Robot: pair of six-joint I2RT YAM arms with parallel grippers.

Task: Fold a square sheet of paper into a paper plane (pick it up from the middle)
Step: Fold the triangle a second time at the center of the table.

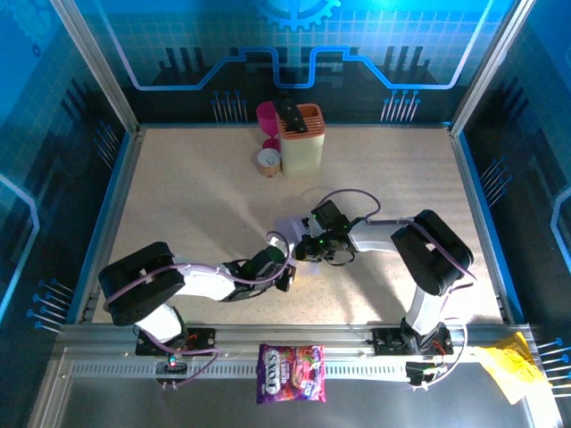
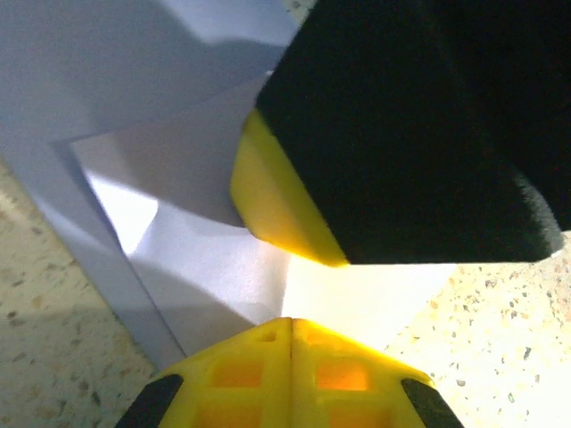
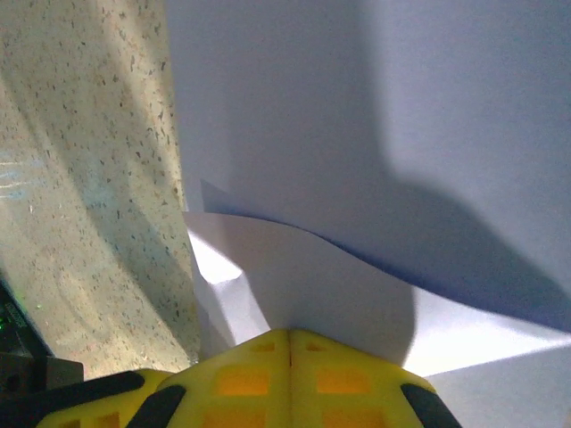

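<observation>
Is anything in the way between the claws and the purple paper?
No, nothing I can see. The left claw and the right claw are both pinched shut right on the sheet of paper.

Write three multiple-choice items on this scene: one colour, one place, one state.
1. The sheet of paper is: A green; B red; C pale lilac.
2. The sweets bag lies: A on the paper; B on the near metal rail; C in a far corner.
3. The right end effector is: A shut on the paper; B wide open; C shut on the bag.
Answers: 1 C, its surface looks lilac in both wrist views; 2 B, the top view shows it there; 3 A, its fingers meet with paper pinched at their tip.
</observation>
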